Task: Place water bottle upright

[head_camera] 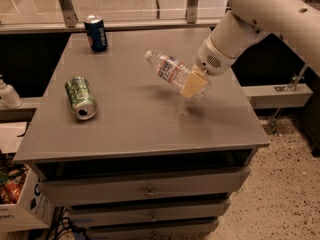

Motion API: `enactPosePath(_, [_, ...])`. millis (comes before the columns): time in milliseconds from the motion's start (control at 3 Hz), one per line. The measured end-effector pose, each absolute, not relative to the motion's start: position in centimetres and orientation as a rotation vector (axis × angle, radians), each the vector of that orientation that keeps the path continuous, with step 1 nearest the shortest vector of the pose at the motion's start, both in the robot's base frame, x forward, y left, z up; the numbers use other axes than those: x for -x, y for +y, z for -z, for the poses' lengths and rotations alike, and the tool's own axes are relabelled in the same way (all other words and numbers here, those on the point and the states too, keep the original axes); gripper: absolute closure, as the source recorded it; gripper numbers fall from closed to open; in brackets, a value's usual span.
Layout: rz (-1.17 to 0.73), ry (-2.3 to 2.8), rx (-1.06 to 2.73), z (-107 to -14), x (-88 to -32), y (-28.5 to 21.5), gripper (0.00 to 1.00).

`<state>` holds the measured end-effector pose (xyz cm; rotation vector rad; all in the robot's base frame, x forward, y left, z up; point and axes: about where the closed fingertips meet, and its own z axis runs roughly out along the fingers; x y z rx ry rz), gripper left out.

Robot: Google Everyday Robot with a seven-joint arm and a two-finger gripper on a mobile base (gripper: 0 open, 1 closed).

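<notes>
The water bottle (170,72), clear ribbed plastic with a white cap and a red and blue label, hangs tilted in the air above the grey table (135,129). Its cap points up and to the left, its base down and to the right. My gripper (196,85) is shut on the bottle's lower half, and a pale finger (192,84) lies across it. The white arm (250,19) reaches in from the upper right. The bottle's shadow falls on the tabletop below it.
A green can (80,97) lies on its side at the table's left. A blue can (95,33) stands upright at the back left corner. An opaque white bottle (8,94) sits off the table at far left. Drawers (145,189) sit below the tabletop.
</notes>
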<state>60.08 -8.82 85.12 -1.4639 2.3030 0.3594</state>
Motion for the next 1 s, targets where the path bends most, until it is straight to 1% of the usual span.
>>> enactPosePath(667, [-0.610,2.135,1.403,-86.2,-60.0,-8.5,1.00])
enactPosePath(1000, [-0.842,1.884,1.366,-89.0,-59.2,-7.2,1.00])
